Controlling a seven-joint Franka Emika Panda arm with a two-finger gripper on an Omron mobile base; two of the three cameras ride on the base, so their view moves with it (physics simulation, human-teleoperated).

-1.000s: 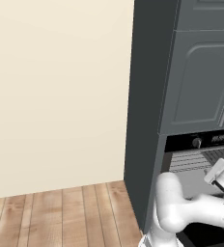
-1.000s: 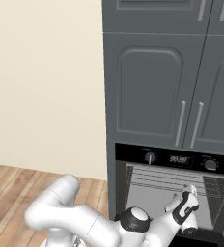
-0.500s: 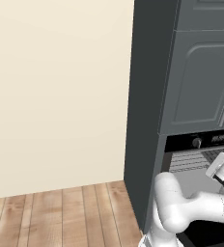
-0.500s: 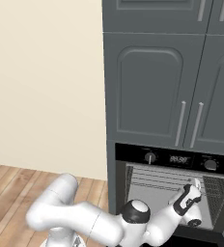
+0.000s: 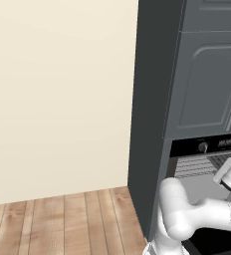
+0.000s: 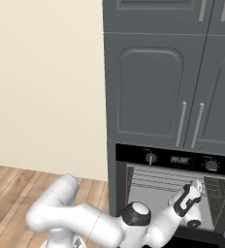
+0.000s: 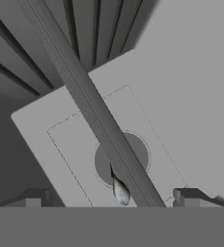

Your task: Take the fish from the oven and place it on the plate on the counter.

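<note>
The black oven (image 6: 175, 193) stands open under grey cabinet doors, its control strip (image 5: 214, 145) above the pale grey cavity with wire racks (image 6: 155, 180). In the hand view the fish (image 7: 119, 189) appears as a small slim silver-grey shape low in the cavity, right beside a rack bar (image 7: 92, 108) that runs diagonally across the view. My gripper (image 7: 111, 197) is open, its fingertips (image 7: 34, 197) standing wide on either side of the fish with nothing between them. From the base, my gripper (image 6: 195, 188) is at the cavity's mouth. The plate and the counter are out of view.
Grey cabinet doors (image 6: 155, 87) with bar handles sit above the oven. A cream wall (image 5: 57, 94) and wood floor (image 5: 62, 219) lie to the left. The cavity's back wall carries a round fan disc (image 7: 133, 154), and the rack bars cross in front of it.
My hand has risen a little and moved further right, toward the oven cavity. The jaws have stayed open.
</note>
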